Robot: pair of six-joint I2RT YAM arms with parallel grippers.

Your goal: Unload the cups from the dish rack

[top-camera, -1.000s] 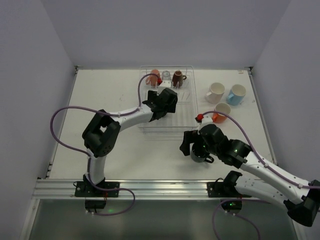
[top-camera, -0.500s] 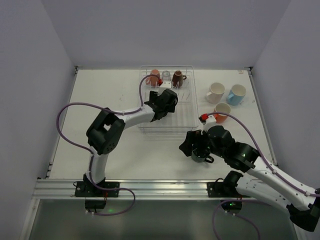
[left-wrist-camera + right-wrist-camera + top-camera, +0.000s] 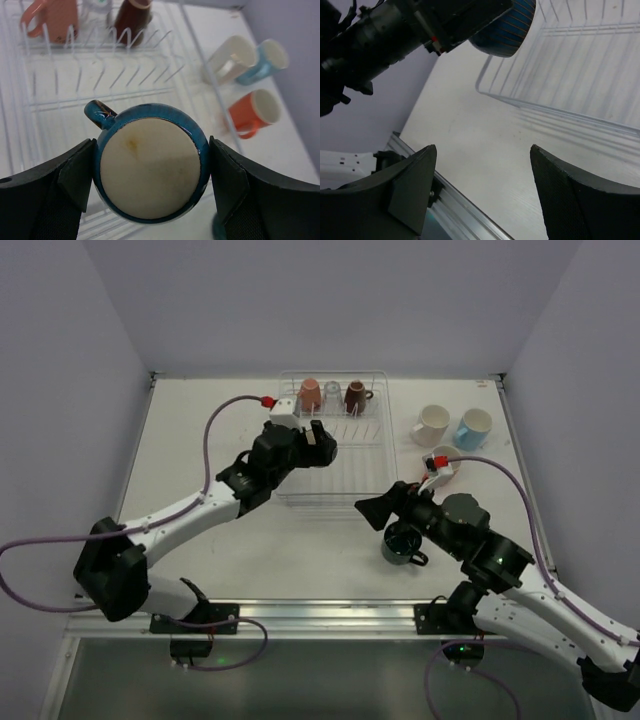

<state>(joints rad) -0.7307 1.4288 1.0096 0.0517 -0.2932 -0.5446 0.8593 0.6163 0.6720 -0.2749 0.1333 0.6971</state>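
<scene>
Left end effector (image 3: 151,162) clamped on navy mug (image 3: 149,175): pads across the body, base facing the wrist cam, handle poking out up-left, just clear of the left pad. Mug hangs over the near-left part of the dish rack (image 3: 355,465). Can't tell how far above the wire. Right end effector (image 3: 485,170) spread apart, nothing in it, off the rack's near-right corner. Dark green mug (image 3: 403,543) sits on the counter (image 3: 180,420) just beside it.

Far row of rack has salmon pink mug (image 3: 310,393), clear glass (image 3: 332,392), dark brown mug (image 3: 355,396). Out on the right: cream mug (image 3: 432,425), light blue mug (image 3: 474,428), orange mug (image 3: 445,460), close together.

Step in hand, prob.: carry navy mug out & set it down. To do it well:
- Lift straight up first so the mug clears tines + rim, then go sideways.
- Roll wrist so the base faces down before lowering. As held, it'd land on its side.
- Keep handle away from the wire; it's the part most likely to snag.
- Let go only w/ base flat on counter.

Room: best open patch looks like the counter left of the rack. The strip in front is narrower. Right side is crowded w/ the right arm, green mug & the three cups, so avoid crossing there. Also mind the left wall and the left arm's own cable loop.
</scene>
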